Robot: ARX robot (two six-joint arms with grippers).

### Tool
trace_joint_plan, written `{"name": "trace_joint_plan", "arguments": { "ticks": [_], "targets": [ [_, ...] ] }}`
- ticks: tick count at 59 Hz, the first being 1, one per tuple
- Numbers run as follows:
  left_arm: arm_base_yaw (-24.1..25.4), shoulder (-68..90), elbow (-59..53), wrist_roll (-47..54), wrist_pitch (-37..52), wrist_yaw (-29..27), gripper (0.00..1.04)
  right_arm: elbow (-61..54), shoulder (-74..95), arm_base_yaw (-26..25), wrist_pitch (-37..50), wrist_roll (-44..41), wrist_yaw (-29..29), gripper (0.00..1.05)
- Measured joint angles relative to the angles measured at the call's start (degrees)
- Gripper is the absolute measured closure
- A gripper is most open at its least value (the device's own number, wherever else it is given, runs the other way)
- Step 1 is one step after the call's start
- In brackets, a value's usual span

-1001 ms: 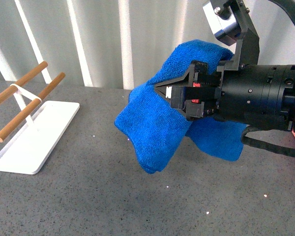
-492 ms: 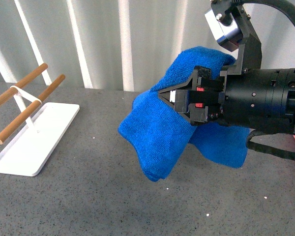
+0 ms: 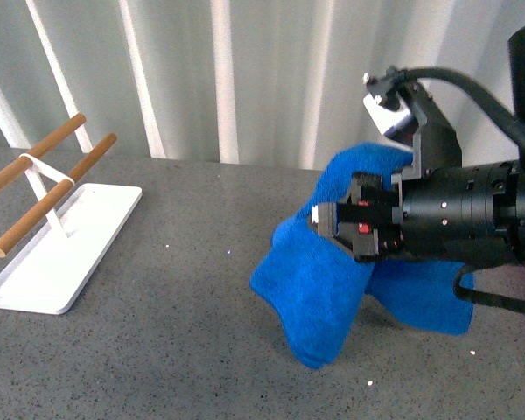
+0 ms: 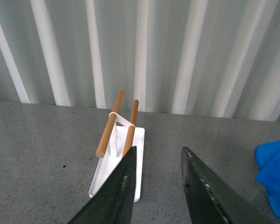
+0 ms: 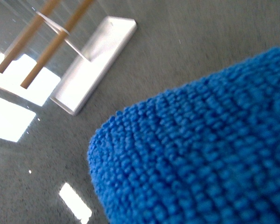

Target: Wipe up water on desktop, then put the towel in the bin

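Well, in the front view the right arm's fingers [image 3: 337,217] were pinching the blue terry towel [image 3: 311,289] by a bunched fold near its top. The rest hung below and behind them in two loose lobes over the speckled grey tabletop [image 3: 157,350]; whether the lowest corner touched the surface I could not tell. Well off to the left stood the white tray [image 3: 92,223] with its two wooden rods [image 3: 52,194]. I saw no puddle, only tiny bright flecks, and could not make out the bin for certain. To my eye the danger lay in that grip: only a fold was caught, so the hanging cloth might slip free on a quick swing, or a trailing lobe might drape over the bin's wall instead of dropping inside.

In the left wrist view the left arm's fingers [image 4: 119,186] stood spread with nothing between them, poised above the tabletop [image 4: 37,140], the tray [image 4: 101,182] and rods [image 4: 108,130] just beyond their tips. A bit of the towel [image 4: 273,175] showed too, well apart from these fingers.

In the right wrist view the towel [image 5: 200,154] filled most of the picture, close against the lens, so the fingers themselves were hidden. Past it lay tabletop [image 5: 200,32], tray [image 5: 95,60] and rods [image 5: 59,39]. With that camera so smothered, judging the drop over the bin looked hard.
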Motion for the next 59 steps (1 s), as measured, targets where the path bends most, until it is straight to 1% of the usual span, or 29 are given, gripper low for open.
{"name": "trace_joint_plan", "arguments": {
  "ticks": [2,3,4,7,8,9,10,11,14,16,21,23,27,33,45,59],
  "targets": [
    [0.0,0.0,0.0,0.0,0.0,0.0,0.62,0.6,0.7,0.0,-2.8,0.0,0.6,1.0],
    [0.0,0.0,0.0,0.0,0.0,0.0,0.59,1.2,1.5,0.0,-5.7,0.0,1.4,1.0],
    [0.0,0.0,0.0,0.0,0.0,0.0,0.53,1.7,2.2,0.0,-7.7,-0.1,2.0,1.0],
    [0.0,0.0,0.0,0.0,0.0,0.0,0.43,3.6,5.1,-0.1,-15.4,-0.8,5.9,1.0],
    [0.0,0.0,0.0,0.0,0.0,0.0,0.39,4.0,5.6,-0.1,-16.7,-1.0,6.3,1.0],
    [0.0,0.0,0.0,0.0,0.0,0.0,0.37,4.6,6.5,-0.2,-19.1,-1.7,8.0,1.0],
    [0.0,0.0,0.0,0.0,0.0,0.0,0.33,4.8,6.9,-0.2,-20.1,-2.0,8.6,1.0],
    [0.0,0.0,0.0,0.0,0.0,0.0,0.32,5.0,7.4,-0.3,-21.0,-2.4,9.2,1.0],
    [0.0,0.0,0.0,0.0,0.0,0.0,0.23,6.0,9.5,-1.0,-24.1,-4.2,10.6,1.0],
    [0.0,0.0,0.0,0.0,0.0,0.0,0.2,6.8,10.8,-1.6,-25.3,-5.0,11.3,1.0],
    [0.0,0.0,0.0,0.0,0.0,0.0,0.06,10.4,13.6,-3.0,-27.9,-5.6,13.5,1.0],
    [0.0,0.0,0.0,0.1,0.0,0.0,0.05,12.5,15.0,-3.3,-28.8,-5.8,15.2,1.0],
    [0.0,0.0,0.0,0.1,0.0,0.0,0.07,16.9,18.1,-3.7,-30.3,-6.3,18.3,1.0],
    [0.0,0.0,0.0,0.1,0.0,0.0,0.07,22.7,22.0,-3.8,-32.2,-6.3,19.8,1.0],
    [0.0,0.0,0.0,0.1,0.0,0.0,0.07,37.5,30.3,-2.2,-36.8,-7.0,26.2,1.0],
    [0.0,0.0,0.0,0.1,0.0,0.0,0.07,51.9,37.6,1.3,-42.1,-7.5,28.2,1.0]
  ]
}}
